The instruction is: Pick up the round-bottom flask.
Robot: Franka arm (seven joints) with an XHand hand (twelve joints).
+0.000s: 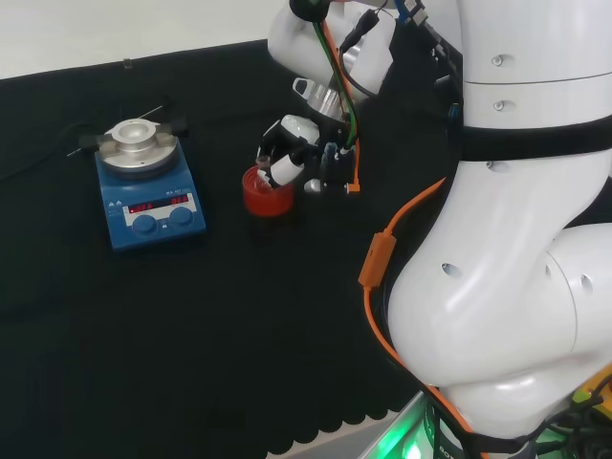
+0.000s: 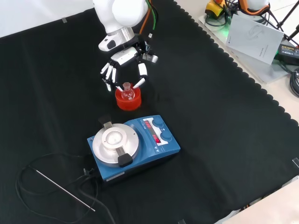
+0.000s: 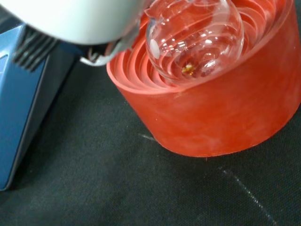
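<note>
Red and ribbed, the stand (image 2: 127, 101) sits on the black cloth of the table (image 2: 224, 140), a little above and left of centre in the front view, with the round-bottom flask (image 2: 128, 94) seated in it, neck up. In the wrist view the clear bulb (image 3: 194, 38) rests in the stepped rings of the stand (image 3: 211, 113), with a small amber speck at its bottom.

In the front view the hand (image 2: 122, 57) comes down from the top of the frame over the flask. Its fingers (image 2: 108, 73) hang spread and only slightly bent on either side of the neck, one fingertip close to the flask's mouth, not wrapped round it; whether any tip touches the glass I cannot tell. The flask still sits in its stand.

In the lower middle of the front view stands a blue hotplate stirrer (image 2: 133, 145) with a round metal top plate, just below the stand and apart from it. A thin metal probe (image 2: 65, 190) and its black cable lie at lower left.

In the head view the stirrer (image 1: 149, 184) is at left and the stand (image 1: 267, 192) at centre beneath the hand (image 1: 292, 153).
</note>
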